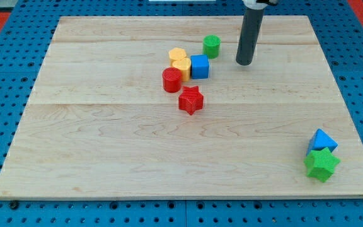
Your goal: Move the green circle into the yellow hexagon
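The tip [244, 63] touches no block. The green circle [212, 46] stands to its left, slightly toward the view's top; the yellow hexagon [178, 56] lies further left, bare board between them.
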